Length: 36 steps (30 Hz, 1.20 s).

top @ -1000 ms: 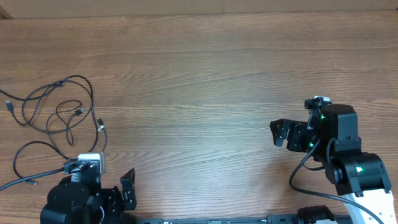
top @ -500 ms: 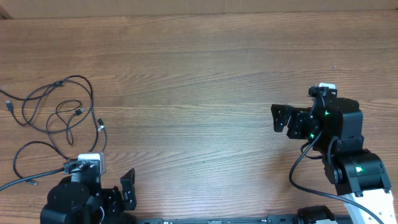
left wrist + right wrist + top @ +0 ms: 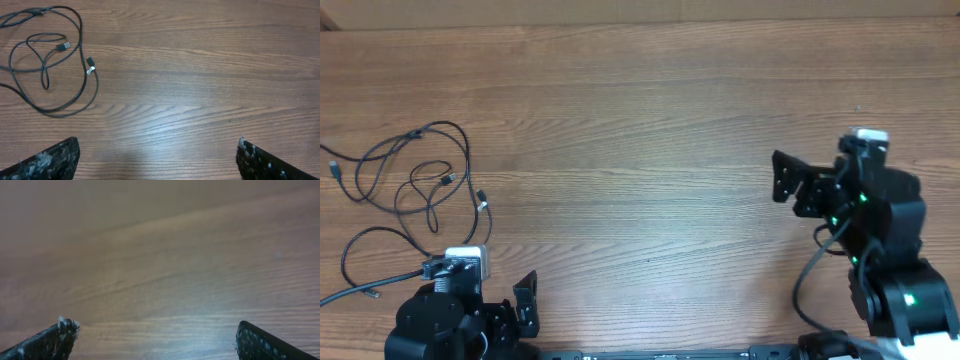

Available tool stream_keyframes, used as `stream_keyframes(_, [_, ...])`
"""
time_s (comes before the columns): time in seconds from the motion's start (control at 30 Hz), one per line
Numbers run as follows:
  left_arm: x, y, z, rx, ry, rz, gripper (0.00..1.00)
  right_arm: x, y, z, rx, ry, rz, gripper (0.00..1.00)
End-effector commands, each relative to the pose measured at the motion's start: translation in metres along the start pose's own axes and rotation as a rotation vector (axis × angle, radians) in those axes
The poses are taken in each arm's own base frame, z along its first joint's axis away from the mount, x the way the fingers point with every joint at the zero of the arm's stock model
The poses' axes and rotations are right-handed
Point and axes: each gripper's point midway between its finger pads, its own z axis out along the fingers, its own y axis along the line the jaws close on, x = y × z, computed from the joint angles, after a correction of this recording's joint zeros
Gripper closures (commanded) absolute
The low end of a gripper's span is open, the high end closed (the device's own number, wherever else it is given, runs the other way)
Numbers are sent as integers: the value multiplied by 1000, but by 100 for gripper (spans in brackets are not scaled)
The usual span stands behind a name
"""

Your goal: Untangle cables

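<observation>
Thin black cables (image 3: 447,179) lie in a loose tangle of loops on the left of the wooden table, with several small plugs at their ends. In the left wrist view the tangle (image 3: 62,46) sits at the top left, well ahead of the fingers. My left gripper (image 3: 525,303) is at the near left edge, open and empty, with its fingertips (image 3: 55,157) wide apart over bare wood. My right gripper (image 3: 788,182) is far right of the cables, open and empty (image 3: 155,335), with only bare wood between its fingertips (image 3: 265,340).
One cable end (image 3: 360,292) trails to the table's near left edge beside the left arm's base. The table's far edge (image 3: 640,22) runs along the top.
My right arm has moved toward the far edge and slightly right, still open. The left arm and the cables have not moved.
</observation>
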Motion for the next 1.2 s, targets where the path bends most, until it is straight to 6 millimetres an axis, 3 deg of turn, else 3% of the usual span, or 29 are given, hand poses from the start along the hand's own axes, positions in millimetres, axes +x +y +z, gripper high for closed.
stream_keyframes(0.0, [0,2,0,-12,-3,-9,0,-10,-9,-15,52,-77,-7,0])
stream_keyframes(0.33, [0,2,0,-12,-3,-9,0,-10,-9,-22,-33,-339,8,0])
stream_keyframes(0.6, [0,2,0,-12,-3,-9,0,16,-7,-19,-146,-542,0,0])
stream_keyframes(0.8, [0,2,0,-12,-3,-9,0,29,-10,-17,-171,-625,-2,0])
stream_keyframes(1.17, [0,2,0,-12,-3,-9,1,27,-11,-35,-193,-722,-2,0])
